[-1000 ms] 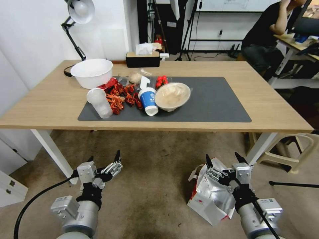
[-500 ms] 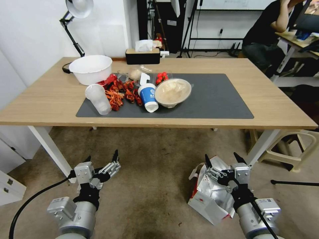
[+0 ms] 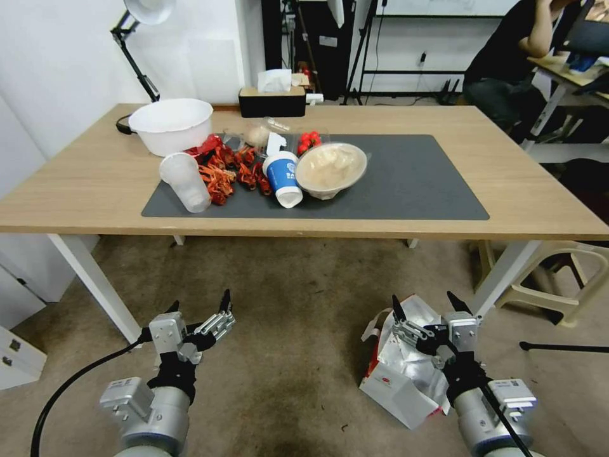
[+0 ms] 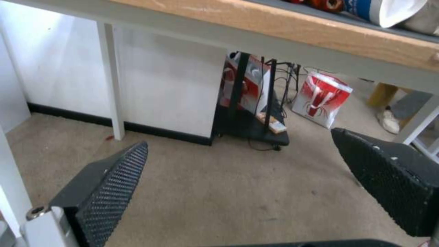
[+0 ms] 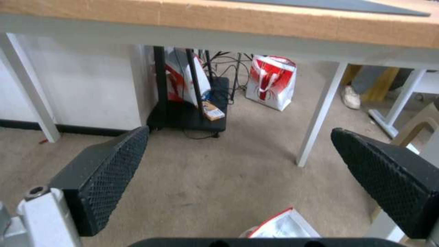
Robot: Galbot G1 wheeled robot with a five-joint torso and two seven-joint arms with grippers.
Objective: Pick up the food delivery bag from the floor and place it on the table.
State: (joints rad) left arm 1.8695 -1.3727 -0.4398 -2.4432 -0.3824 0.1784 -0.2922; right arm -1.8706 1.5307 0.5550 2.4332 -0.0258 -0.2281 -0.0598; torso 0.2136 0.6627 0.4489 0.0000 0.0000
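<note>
Worn grey-brown floor spreads out under the long light-wood table, and we have the food delivery bag lying tipped over on it, near the table's front right leg, its foil-lined mouth gaping upward and a white handle loop trailing off one side. Our right gripper hangs just above the bag's open top with its fingers spread wide and nothing between them; in the right wrist view a red-edged corner of the bag peeks in just beneath the pads. Our left gripper hovers over bare floor well apart from the bag, fingers likewise apart and empty.

We judge the bag light and crumple-prone: thin paper with a slick foil lining that would likely fold rather than resist a squeeze. We think the safest hold is a handle loop or the doubled rim at the mouth, not the flat white panel. On the table, the dark mat's right end lies bare beside the bowls and cups.
</note>
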